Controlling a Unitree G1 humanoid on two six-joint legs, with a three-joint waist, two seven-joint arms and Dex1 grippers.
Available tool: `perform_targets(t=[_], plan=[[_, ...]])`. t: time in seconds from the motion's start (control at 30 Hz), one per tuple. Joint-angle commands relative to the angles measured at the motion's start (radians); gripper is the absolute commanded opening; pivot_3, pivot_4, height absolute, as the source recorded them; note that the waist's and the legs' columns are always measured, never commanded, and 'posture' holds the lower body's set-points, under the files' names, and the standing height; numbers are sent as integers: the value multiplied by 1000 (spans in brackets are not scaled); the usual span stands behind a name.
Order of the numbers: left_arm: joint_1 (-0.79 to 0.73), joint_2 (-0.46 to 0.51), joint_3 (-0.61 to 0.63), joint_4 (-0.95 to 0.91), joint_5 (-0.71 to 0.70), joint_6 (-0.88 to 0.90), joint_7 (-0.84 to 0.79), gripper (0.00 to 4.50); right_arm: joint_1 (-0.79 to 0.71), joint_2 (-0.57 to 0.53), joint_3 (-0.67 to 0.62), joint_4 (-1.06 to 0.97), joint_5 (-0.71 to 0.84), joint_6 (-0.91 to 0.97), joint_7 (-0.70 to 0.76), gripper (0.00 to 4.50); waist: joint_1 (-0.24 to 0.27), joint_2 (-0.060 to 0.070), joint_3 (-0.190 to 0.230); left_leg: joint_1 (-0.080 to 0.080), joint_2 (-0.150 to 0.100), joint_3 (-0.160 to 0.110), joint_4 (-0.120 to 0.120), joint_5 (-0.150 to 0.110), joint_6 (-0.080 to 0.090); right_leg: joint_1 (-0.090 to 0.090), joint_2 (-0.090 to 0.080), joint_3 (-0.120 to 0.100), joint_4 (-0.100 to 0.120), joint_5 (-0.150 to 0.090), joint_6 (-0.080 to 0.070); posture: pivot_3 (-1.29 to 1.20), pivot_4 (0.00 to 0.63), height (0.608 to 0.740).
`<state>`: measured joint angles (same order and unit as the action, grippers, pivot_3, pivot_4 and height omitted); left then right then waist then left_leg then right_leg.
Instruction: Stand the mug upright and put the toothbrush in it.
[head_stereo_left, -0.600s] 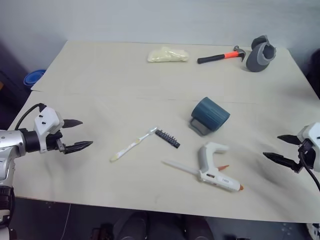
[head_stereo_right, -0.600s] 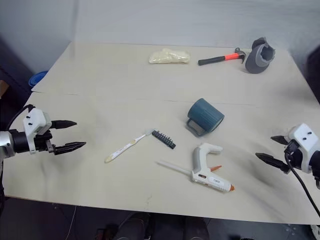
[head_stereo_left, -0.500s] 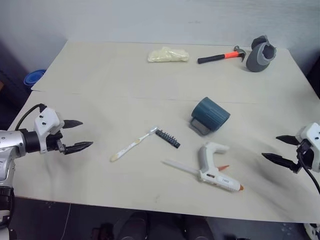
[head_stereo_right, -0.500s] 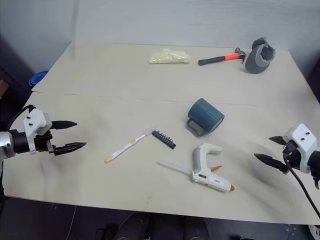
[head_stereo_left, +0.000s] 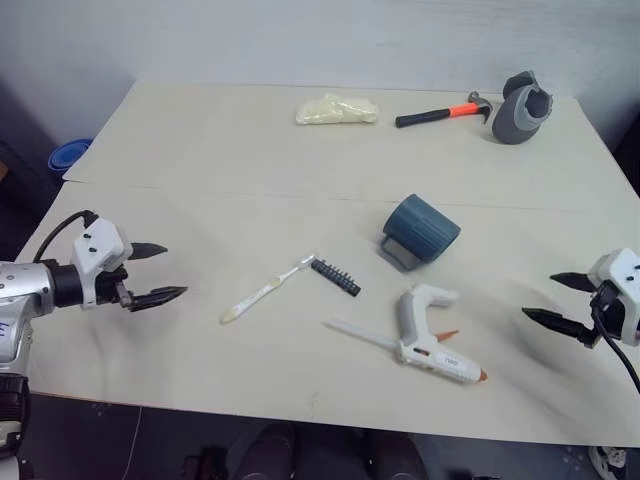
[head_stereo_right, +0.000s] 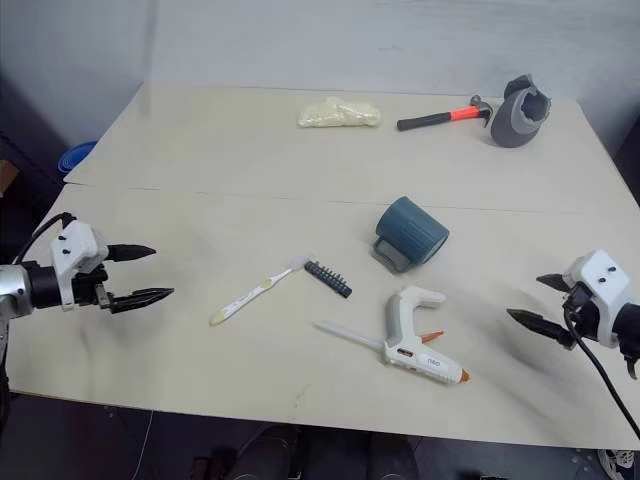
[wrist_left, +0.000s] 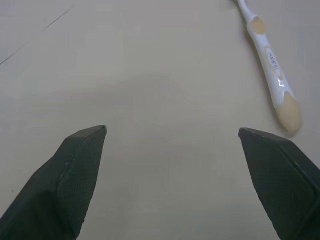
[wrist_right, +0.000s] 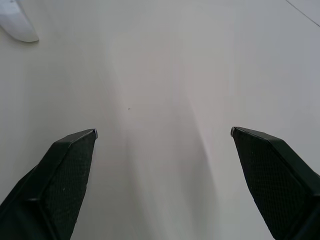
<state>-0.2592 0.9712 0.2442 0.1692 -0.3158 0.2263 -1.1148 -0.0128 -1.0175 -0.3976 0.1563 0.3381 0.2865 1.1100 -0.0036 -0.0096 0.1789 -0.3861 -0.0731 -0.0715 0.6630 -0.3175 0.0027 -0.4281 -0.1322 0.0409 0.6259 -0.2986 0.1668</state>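
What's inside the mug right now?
Can't tell. The mug lies on its side on the table, handle toward the robot, mouth facing away, so the interior is hidden. The toothbrush lies apart on the table.

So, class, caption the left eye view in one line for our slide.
Open left gripper and right gripper flank a toppled mug and toothbrush on the table.

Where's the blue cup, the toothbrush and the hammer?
Dark teal-blue ribbed mug (head_stereo_left: 424, 227), left eye view, on its ribbed side.
Slim white toothbrush (head_stereo_left: 265, 291), left eye view, mid-handle.
Hammer with orange-black handle (head_stereo_left: 442, 113), left eye view, on the handle.
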Motion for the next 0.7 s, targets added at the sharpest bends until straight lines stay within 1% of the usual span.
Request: perform_targets(t=[0.03, 0.1, 0.17, 0.2, 0.3, 0.4, 0.5, 0.6, 0.7], plan=[[-12, -10, 17, -25, -23, 24, 19, 4490, -4, -21, -23, -44, 36, 43, 19, 4500, 0, 0, 0, 0, 0, 0, 0, 0, 0, 0, 0, 0, 0, 0, 0, 0, 150, 740], [-30, -17, 25, -30, -38, 51, 22, 4490, -15, -19, -25, -67, 45, 66, 13, 4500, 0, 0, 0, 0, 0, 0, 0, 0, 0, 0, 0, 0, 0, 0, 0, 0, 150, 740], [-41, -18, 34, -67, -76, 96, 7, 4490, -43, -15, -31, -121, 86, 131, 0, 4500, 0, 0, 0, 0, 0, 0, 0, 0, 0, 0, 0, 0, 0, 0, 0, 0, 150, 740], [-49, -18, 38, -102, -107, 131, 1, 4490, -65, -13, -31, -167, 117, 177, -13, 4500, 0, 0, 0, 0, 0, 0, 1, 0, 0, 0, 0, 0, 0, 0, 0, 0, 150, 740], [-88, -16, 55, -254, -245, 291, 8, 4490, -150, 9, -13, -376, 278, 387, -79, 4500, -3, 0, 0, -1, 1, -1, 1, 0, 0, -1, 0, 0, 1, 0, 0, 0, 150, 740], [-102, -7, 70, -384, -373, 420, 7, 4490, -239, 82, 50, -565, 433, 598, -231, 4500, -1, 0, 0, -1, 2, -2, 2, -1, -2, -1, 0, -3, 1, 0, 0, 0, 150, 740], [-76, 18, 70, -502, -446, 487, -14, 4490, -335, 198, 168, -702, 520, 759, -408, 4500, -3, -1, -1, -1, 3, -2, 2, -2, -2, -1, 0, -5, 0, 0, -1, 0, 150, 740], [-8, 56, 47, -573, -416, 461, -55, 4490, -409, 334, 338, -727, 459, 843, -568, 4500, -5, -1, -1, -1, 2, -2, 2, -2, -2, -1, 0, -5, 0, 0, -1, 0, 150, 740], [38, 76, 22, -544, -342, 393, -72, 4490, -434, 394, 510, -687, 338, 817, -624, 4500, 0, -1, -1, -1, 2, -2, 2, -2, -2, -1, 0, -5, 0, -1, -1, 0, 150, 740]])
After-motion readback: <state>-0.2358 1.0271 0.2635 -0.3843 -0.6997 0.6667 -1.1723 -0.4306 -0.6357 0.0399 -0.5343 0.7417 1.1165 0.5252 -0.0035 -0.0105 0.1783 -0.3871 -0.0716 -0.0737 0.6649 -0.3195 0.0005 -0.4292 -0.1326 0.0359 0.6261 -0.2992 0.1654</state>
